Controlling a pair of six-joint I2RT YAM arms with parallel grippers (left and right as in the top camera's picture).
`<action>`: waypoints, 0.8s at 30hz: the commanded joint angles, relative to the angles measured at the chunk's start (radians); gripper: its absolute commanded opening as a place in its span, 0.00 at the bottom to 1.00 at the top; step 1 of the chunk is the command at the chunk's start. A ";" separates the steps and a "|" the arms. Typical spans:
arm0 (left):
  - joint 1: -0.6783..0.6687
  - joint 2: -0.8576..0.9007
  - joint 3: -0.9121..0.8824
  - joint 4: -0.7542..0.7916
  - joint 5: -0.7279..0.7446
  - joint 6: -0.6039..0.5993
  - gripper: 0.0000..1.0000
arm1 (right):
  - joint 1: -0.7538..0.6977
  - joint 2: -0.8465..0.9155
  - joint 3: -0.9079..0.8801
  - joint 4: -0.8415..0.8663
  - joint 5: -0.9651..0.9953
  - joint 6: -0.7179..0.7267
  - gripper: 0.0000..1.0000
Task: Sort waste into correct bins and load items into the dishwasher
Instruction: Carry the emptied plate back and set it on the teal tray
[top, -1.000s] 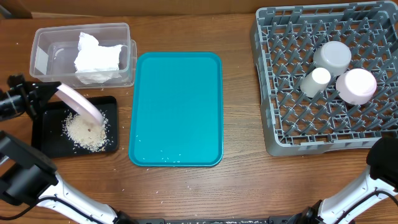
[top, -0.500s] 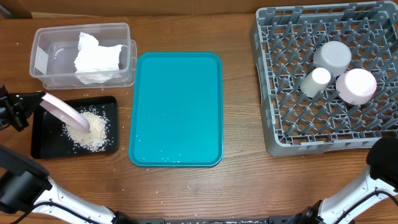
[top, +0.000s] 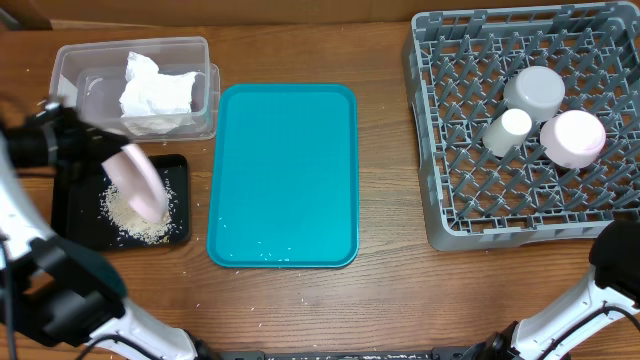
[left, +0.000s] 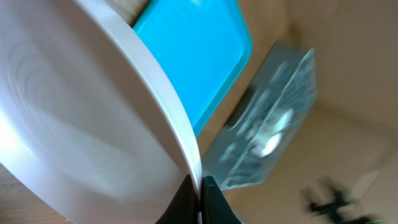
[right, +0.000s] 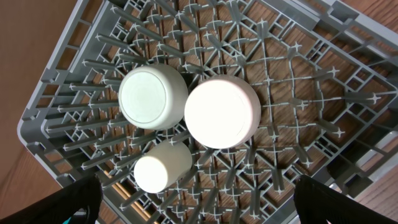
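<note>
My left gripper (top: 88, 148) is shut on the rim of a pale pink plate (top: 137, 182), held tilted over the black tray (top: 70, 205) with its pile of rice-like crumbs (top: 132, 217). In the left wrist view the plate (left: 81, 118) fills the left half of the frame and my fingertips (left: 200, 193) pinch its edge. The teal tray (top: 283, 175) lies at the centre. The grey dish rack (top: 455, 215) at the right holds a grey cup (top: 535, 92), a small white cup (top: 508, 130) and a pink bowl (top: 573, 137). My right gripper (right: 199, 214) hangs open above the rack (right: 298, 81).
A clear plastic bin (top: 70, 70) with crumpled white paper (top: 155, 92) stands at the back left, just behind the black tray. Loose crumbs lie on the wooden table (top: 380, 280).
My left arm swung from the far left edge inward and toward the bin, carrying the plate, which now hangs steeper over the crumb pile. The right arm has not moved.
</note>
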 joint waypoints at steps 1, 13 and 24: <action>-0.210 -0.083 0.018 0.011 -0.130 -0.029 0.04 | 0.002 -0.009 0.016 0.005 -0.005 0.005 1.00; -0.979 0.004 0.018 0.208 -0.778 -0.488 0.04 | 0.002 -0.009 0.016 0.005 -0.005 0.004 1.00; -1.246 0.295 0.018 0.410 -0.974 -0.533 0.04 | 0.002 -0.009 0.016 0.005 -0.006 0.005 1.00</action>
